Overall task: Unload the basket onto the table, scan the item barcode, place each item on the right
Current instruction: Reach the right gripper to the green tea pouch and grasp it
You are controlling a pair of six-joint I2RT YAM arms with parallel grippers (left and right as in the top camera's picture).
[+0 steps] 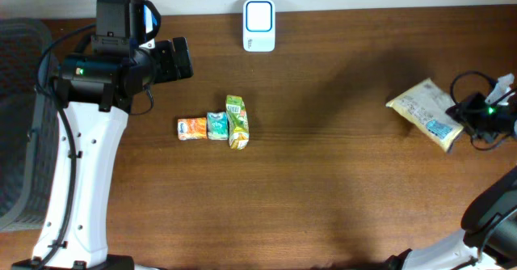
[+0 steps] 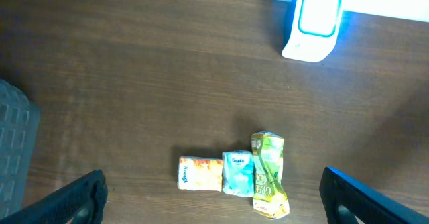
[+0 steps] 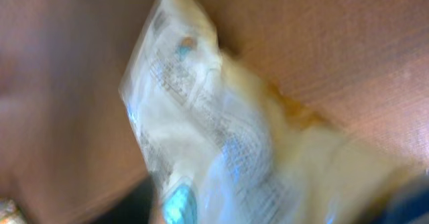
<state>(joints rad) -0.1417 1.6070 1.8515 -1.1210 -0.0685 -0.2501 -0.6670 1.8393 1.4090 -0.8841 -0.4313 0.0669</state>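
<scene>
At right edge of table [image 1: 339, 189], cream printed bag [image 1: 422, 107] sat at tip of right gripper [image 1: 467, 115]. Wrist view was blurred, but right jaws were open; exact jaw spacing and any jaw motion could not be told. Bag was well apart from white scanner [image 1: 258, 25] at far edge, centre. Mid-table, touching row: orange packet [image 1: 191, 128], teal packet [image 1: 216, 125], green pouch [image 1: 237, 122]. Left gripper [image 1: 179, 58] hovered over far left, spread wide, nothing between fingers [image 2: 77, 198]. Grey basket [image 1: 20, 124] stood at left edge.
</scene>
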